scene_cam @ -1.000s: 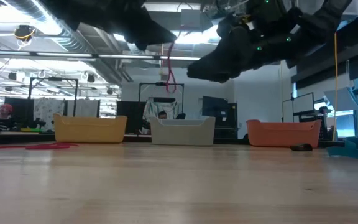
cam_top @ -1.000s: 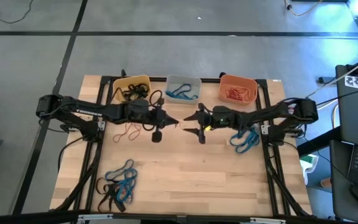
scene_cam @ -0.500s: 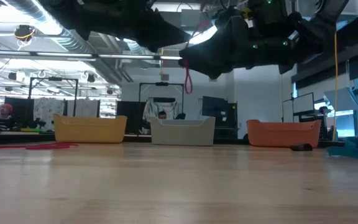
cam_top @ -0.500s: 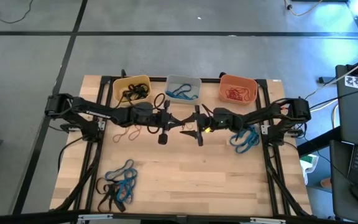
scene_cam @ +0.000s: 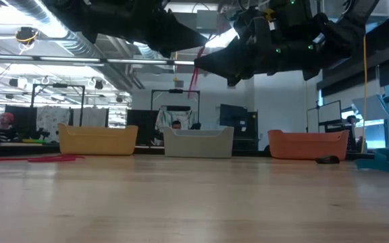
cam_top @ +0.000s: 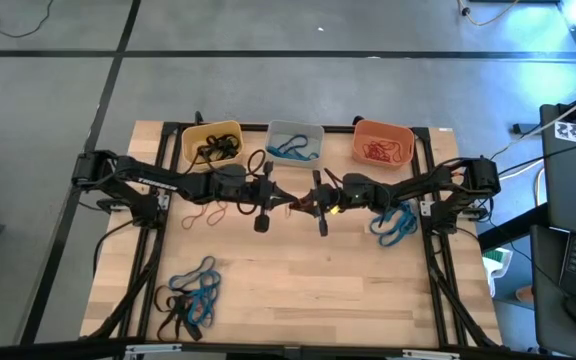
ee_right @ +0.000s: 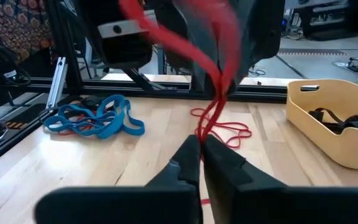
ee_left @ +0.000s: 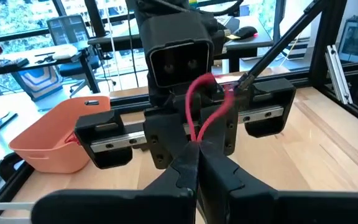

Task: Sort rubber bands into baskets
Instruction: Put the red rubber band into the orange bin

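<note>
Two grippers meet nose to nose above the middle of the table, and one red band [ee_left: 205, 102] hangs slack between them. The left gripper [cam_top: 280, 199] has its fingers clenched on one end of that loop; the right gripper [cam_top: 308, 203] has its fingers pinched together on the other end, so both arms grasp the same band at once. In the low view the band [scene_cam: 195, 73] hangs as a short slanted strand in the air between the two dark fingertips, well above the wood.

The band's long axis runs mostly up and down, across the line joining the grippers. The orange basket [cam_top: 383, 142] stands at the far edge on the right arm's side, so the right arm is clearly the nearer one to carry the band there; the left arm would have to let go first. I judge this a hand-over, though from above the band itself is barely visible.

The yellow basket [cam_top: 211, 142] and the grey basket [cam_top: 295, 141] sit beside the orange one along that same far edge. More loose bands lie on the wood: a blue bunch [cam_top: 395, 224] near the right arm, a thin red loop [cam_top: 206, 213] under the left arm, and a mixed heap [cam_top: 190, 292] at the near left corner.
</note>
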